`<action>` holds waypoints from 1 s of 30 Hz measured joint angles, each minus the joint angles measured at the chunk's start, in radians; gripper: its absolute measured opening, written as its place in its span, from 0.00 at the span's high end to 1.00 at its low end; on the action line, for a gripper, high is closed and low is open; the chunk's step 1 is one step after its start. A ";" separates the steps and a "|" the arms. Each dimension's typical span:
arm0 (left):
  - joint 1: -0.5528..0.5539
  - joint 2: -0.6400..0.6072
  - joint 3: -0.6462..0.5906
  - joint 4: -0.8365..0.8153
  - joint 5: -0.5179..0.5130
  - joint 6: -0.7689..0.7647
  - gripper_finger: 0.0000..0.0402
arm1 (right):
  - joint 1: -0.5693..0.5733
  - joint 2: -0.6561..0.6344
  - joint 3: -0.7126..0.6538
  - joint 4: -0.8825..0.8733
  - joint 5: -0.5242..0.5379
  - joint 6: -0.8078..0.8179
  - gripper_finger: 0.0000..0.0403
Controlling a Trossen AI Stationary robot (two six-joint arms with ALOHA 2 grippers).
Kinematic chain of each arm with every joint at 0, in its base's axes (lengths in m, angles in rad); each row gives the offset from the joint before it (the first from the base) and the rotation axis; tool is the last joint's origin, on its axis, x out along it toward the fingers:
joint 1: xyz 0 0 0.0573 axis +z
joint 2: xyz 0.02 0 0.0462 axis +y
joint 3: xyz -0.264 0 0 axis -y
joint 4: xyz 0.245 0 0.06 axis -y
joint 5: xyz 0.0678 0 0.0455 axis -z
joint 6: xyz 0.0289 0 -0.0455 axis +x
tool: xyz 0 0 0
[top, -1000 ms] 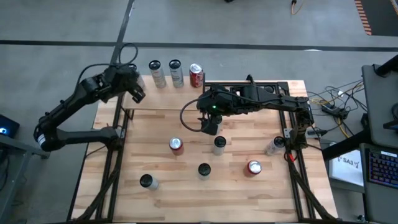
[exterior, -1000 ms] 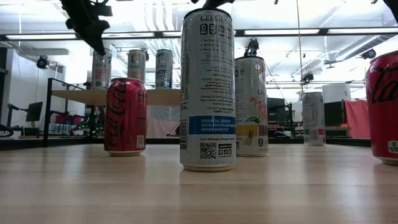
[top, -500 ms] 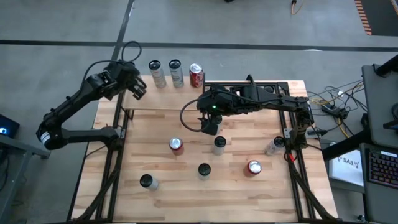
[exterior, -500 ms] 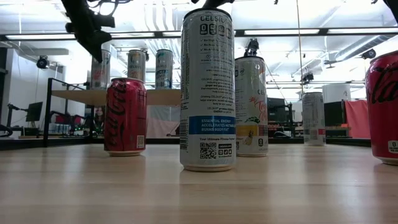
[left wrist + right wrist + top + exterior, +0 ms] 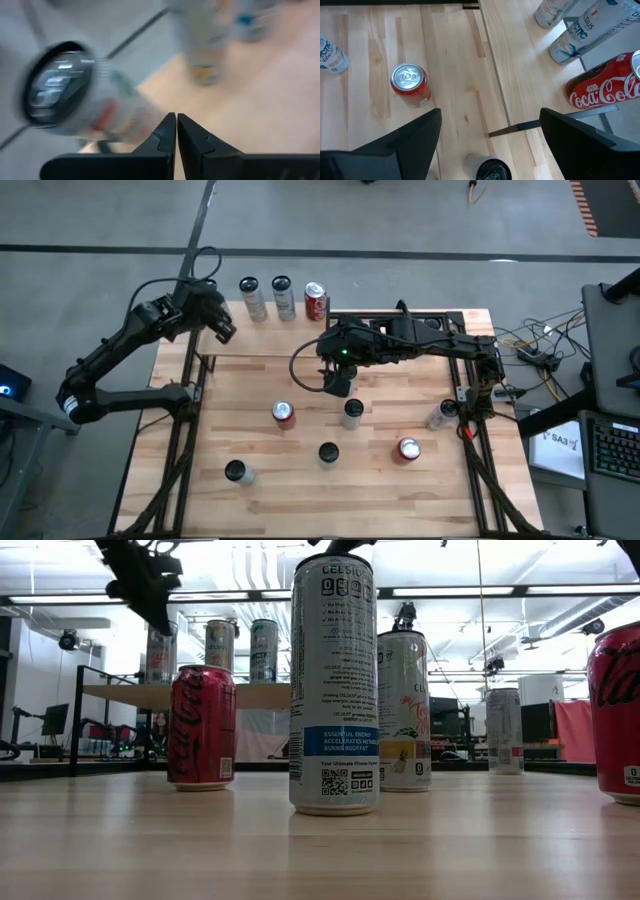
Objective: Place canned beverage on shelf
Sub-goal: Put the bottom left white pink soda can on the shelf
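I'm looking down on the table [image 5: 250,410], with the shelf [image 5: 270,338] sitting along its far edge and carrying four cans in a row: three pale ones [image 5: 254,300] and a red cola can [image 5: 316,303]. I'm holding the right gripper [image 5: 338,384] over mid-table with its jaws spread wide and empty. I'm hovering the left gripper [image 5: 222,330] over the shelf's left end, just beside the pale cans, fingers [image 5: 165,131] pressed together on nothing. Seven more cans are standing on the tabletop, among them a red can [image 5: 284,413].
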 joint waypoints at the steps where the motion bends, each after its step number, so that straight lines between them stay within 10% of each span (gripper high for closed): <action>1: -0.001 -0.013 -0.004 0.006 0.031 -0.009 1.00 | 0.000 0.000 0.000 0.000 0.000 0.000 0.19; 18: -0.020 -0.287 -0.253 0.283 0.401 -0.110 1.00 | 0.000 0.006 0.000 0.001 0.000 0.021 0.19; 30: -0.022 -0.387 -0.331 0.265 0.003 -0.105 1.00 | 0.020 0.021 -0.024 0.011 0.000 0.067 0.19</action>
